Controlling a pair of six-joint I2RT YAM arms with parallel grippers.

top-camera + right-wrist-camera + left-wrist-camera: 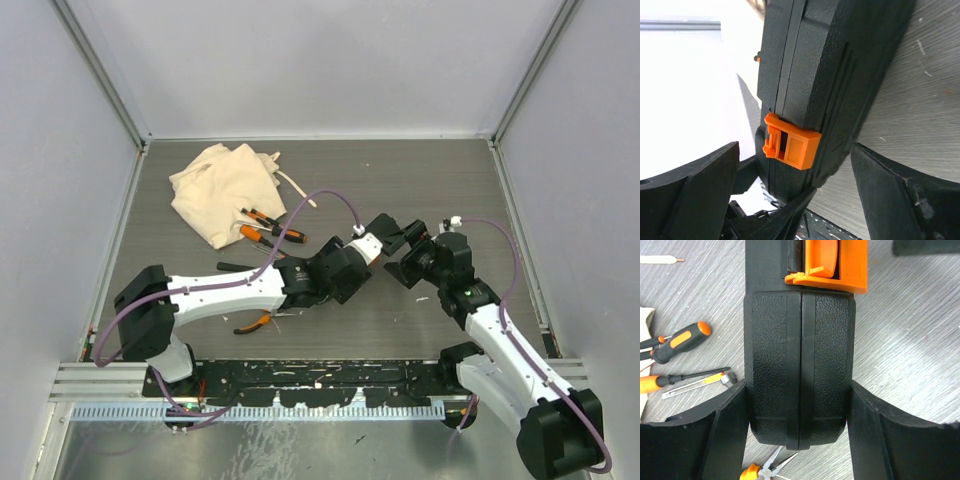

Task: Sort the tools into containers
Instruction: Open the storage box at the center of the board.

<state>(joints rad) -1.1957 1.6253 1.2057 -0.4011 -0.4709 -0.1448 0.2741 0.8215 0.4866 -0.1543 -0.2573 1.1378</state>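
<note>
Left gripper point(799, 407) clamps the black case point(799, 335) across its shut halves at centre frame, seemingly to steady it on edge while the right gripper point(795, 150), spread wide and empty, straddles the orange latch point(792, 145) to open it; screwdrivers point(677, 342) lie unsorted at left.

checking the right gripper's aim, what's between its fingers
The case with its orange latch, framed by the open fingers; the right wrist view shows it.
</note>
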